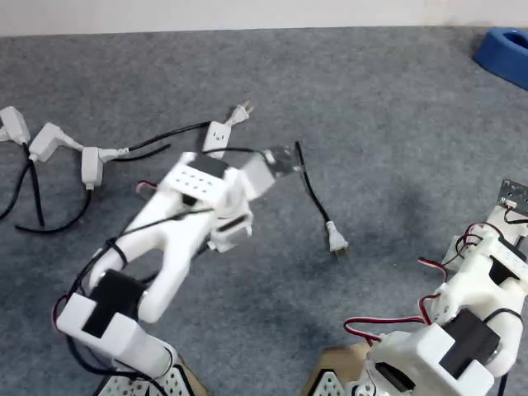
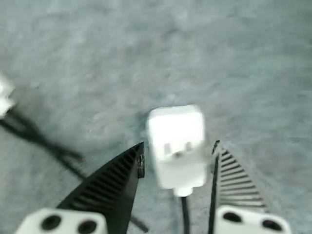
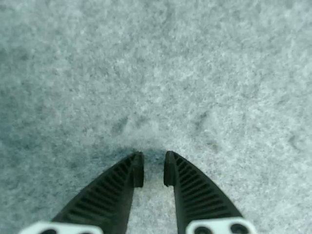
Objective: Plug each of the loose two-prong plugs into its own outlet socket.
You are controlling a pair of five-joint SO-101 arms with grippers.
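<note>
Where your left arm (image 1: 165,247) stretches from the near edge toward the middle of the grey carpeted surface (image 1: 396,107), the left fingers (image 2: 109,187) stand apart with a white outlet socket (image 2: 176,146) between them. You can see its two slots facing the wrist camera and a short black lead (image 2: 184,214) leaving it between the fingers. A slim strip of carpet shows on at least one side, so you cannot tell whether either finger actually touches it. In the high view that arm's tip sits close to the surface's centre, a little toward the near edge. Just beside it, on the far side, you have a second socket block (image 1: 216,137) lying flat with its slots up, and a white two-prong plug (image 1: 241,110) just off its far corner. Another loose plug (image 1: 337,240) lies near the centre of the surface, well apart from that block, at the end of a black cord (image 1: 312,191) that curves back toward the left arm's tip. Three white connectors (image 1: 46,140) sit in a row near the left edge, with dark cables (image 1: 33,198) trailing from them toward the near edge. A blue object (image 1: 505,51) pokes in at the far right corner. Your right arm (image 1: 462,330) is folded at the near right corner, and the right fingers (image 3: 114,192) are nearly together over the carpet, a narrow gap at the tips, gripping nothing.
</note>
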